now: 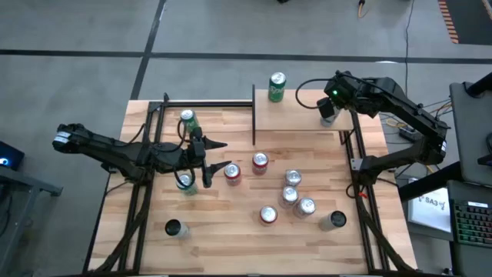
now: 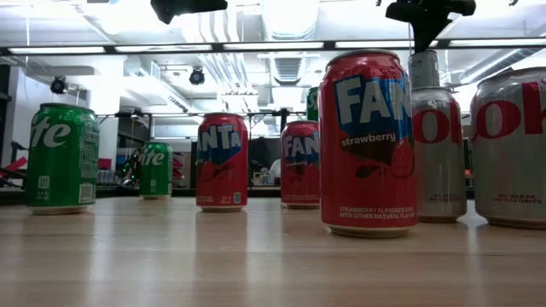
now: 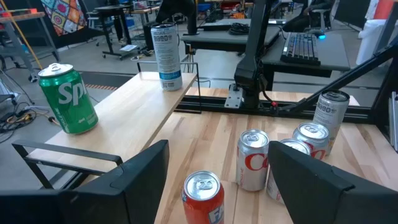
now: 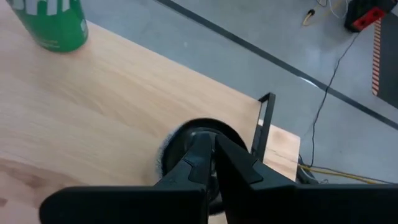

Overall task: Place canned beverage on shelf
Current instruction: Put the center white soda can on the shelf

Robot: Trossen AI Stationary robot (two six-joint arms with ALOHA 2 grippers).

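Bench [image 1: 231, 242] of striped wood carries everything, and at its far right corner sits the shelf [image 1: 296, 117], a plain light board edged with thin black posts, already holding a green can [image 1: 277, 87] at its far edge and a silver can [image 1: 329, 108] at its right end. Left tool [image 1: 217, 156] hangs over the middle of the bench with its fingers spread, nothing between them, and a red can [image 3: 203, 196] stands just ahead of the gap, apparently the next beverage to go up. Right tool [image 4: 210, 163] hovers directly above the silver can on the shelf with its fingers pressed together, pinching nothing. More cans stand loose on the bench: red ones and silver ones toward the centre and right, green ones near the left arm. A can like these is probably stiff if full, crushable if empty, smooth and slippery on its round wall, so the safest hold would be across the mid-body, upright. Whether any can is full cannot be told. From above, the left arm partly covers one green can [image 1: 185, 182], and the right tool hides most of the silver can's top.
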